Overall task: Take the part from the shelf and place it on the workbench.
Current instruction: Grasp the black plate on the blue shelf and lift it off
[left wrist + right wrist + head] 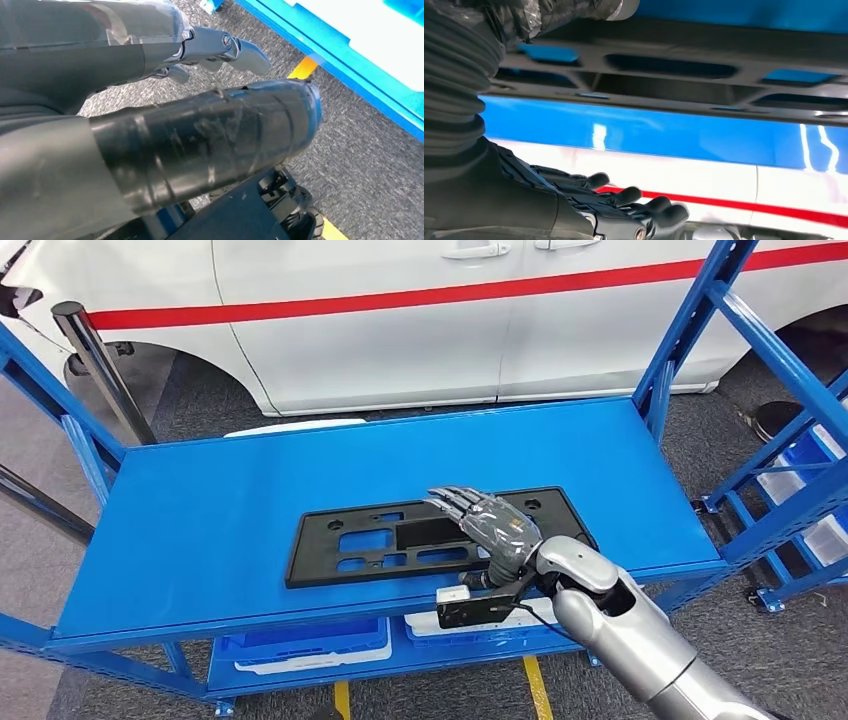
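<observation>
Hovering over the part [430,537], which lies flat on the blue shelf [200,530]; right hand [490,525] empty, fingers [450,502] spread. Lower, hook thumb under the near edge, fingers on top, squeeze firmly before lifting level.

Head camera looks down from above onto the blue shelf [200,510]; right wrist camera skims it closely; left wrist camera faces the floor [360,165].

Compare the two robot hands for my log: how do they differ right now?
The right hand reaches over the black part on the blue shelf, fingers extended; the left hand hangs over grey floor beside the shelf. The right is raised, the left lowered. Both hold nothing.
</observation>
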